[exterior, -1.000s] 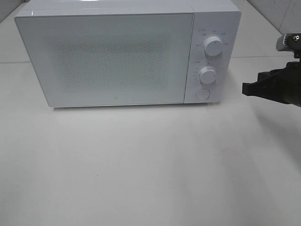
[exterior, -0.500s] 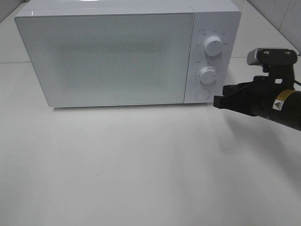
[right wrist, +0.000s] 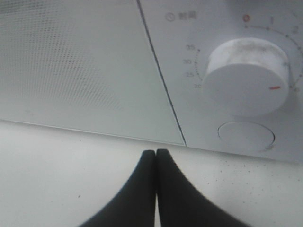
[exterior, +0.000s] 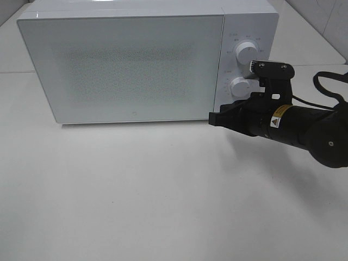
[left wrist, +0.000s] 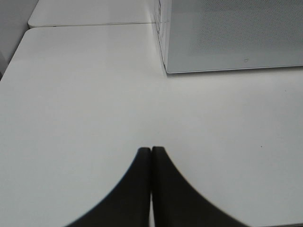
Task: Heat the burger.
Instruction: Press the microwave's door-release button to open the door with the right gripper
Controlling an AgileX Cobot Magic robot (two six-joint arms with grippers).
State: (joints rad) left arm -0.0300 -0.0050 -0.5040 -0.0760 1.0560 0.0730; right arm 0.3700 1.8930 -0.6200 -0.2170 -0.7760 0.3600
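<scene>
Although the task is about the burger, none of our views shows it, so we cannot say where it lies. All we see that could hold it is the white microwave [exterior: 125, 65], whose door [exterior: 122, 68] is closed; through its dotted window we make out nothing.

To the right of the door is the control panel, with an upper dial [exterior: 247, 53], a lower dial [exterior: 240, 87] and, seen from the right wrist, a round button [right wrist: 246, 136] under the lower dial [right wrist: 246, 75], which carries a small red mark. The microwave stands on the far half of the white table [exterior: 136, 190].

The right claw [exterior: 213, 117] reaches in from the right, low in front of the microwave's near right corner. Its two black fingers are pressed together and grip nothing. From the right wrist, the claw's tip [right wrist: 156, 152] points at the bottom edge of the door, just beside the seam with the panel; we cannot tell whether it touches.

The left claw [left wrist: 151, 151] appears only in its own wrist view, likewise closed tight and empty, over bare table, well apart from the microwave's left corner [left wrist: 165, 71].
</scene>
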